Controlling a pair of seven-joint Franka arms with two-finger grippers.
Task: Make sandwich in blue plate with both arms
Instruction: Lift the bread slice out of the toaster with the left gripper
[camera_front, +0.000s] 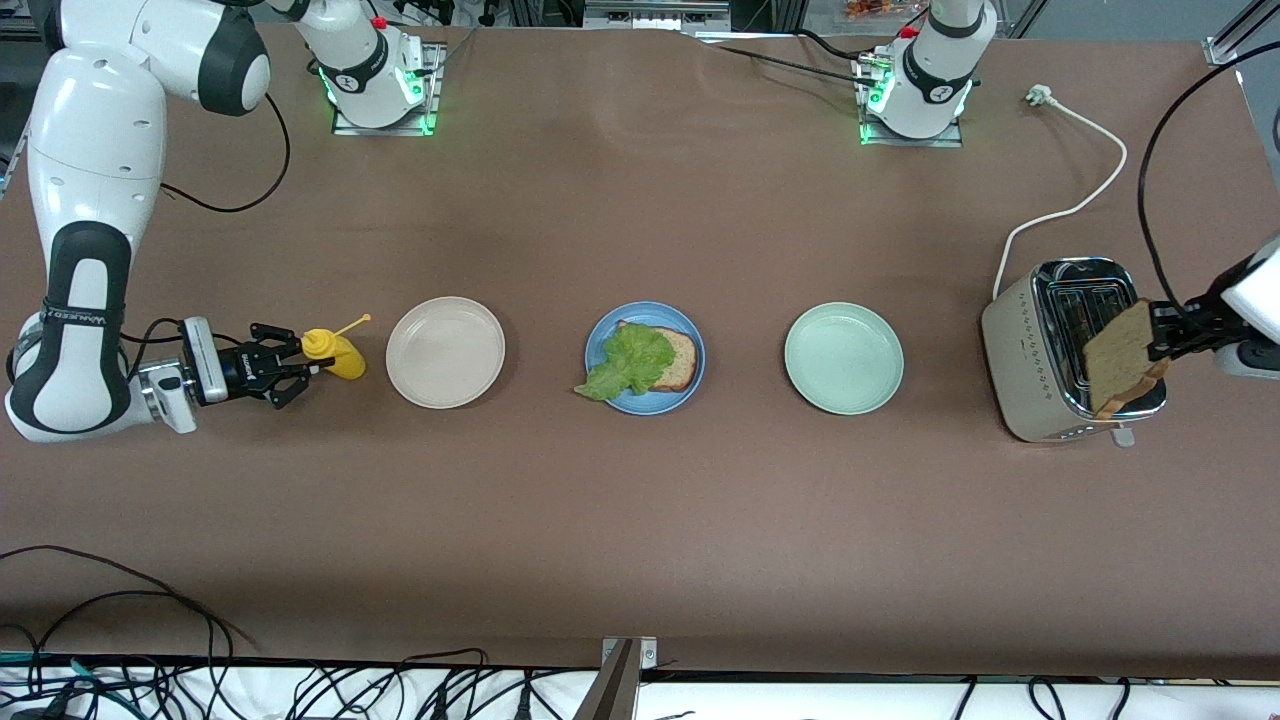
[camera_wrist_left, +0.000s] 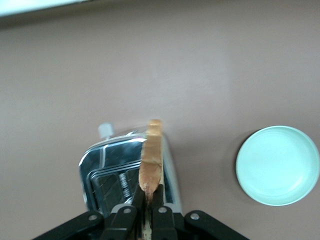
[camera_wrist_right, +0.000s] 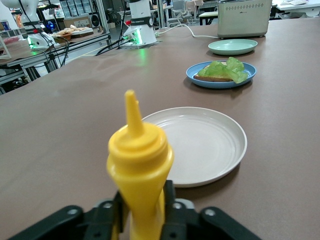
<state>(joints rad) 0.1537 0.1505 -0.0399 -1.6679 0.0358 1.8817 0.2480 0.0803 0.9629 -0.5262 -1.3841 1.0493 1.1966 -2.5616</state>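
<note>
- 3 round plates in a row on the brown table: beige-white plate (camera_front: 445, 352) toward the right arm's end, blue plate (camera_front: 645, 358) in the middle, pale green plate (camera_front: 844, 358) toward the left arm's end.
- 2 bread slices: bottom slice (camera_front: 678, 358) lies in the blue plate; 1 lettuce leaf (camera_front: 628, 362) covers most of it, its tip hanging over the rim.
- Top slice (camera_front: 1120, 355) held on edge over the toaster (camera_front: 1040, 350) w/ left gripper (camera_front: 1168, 335) fingers clamped on it; left arm mostly cut off at frame edge.
- 1 yellow squeeze bottle (camera_front: 335, 354) beside the beige-white plate; right gripper (camera_front: 300, 368) fingers closed around it.
- 1 white power cord (camera_front: 1085, 200) w/ plug lying loose on the table.
</note>
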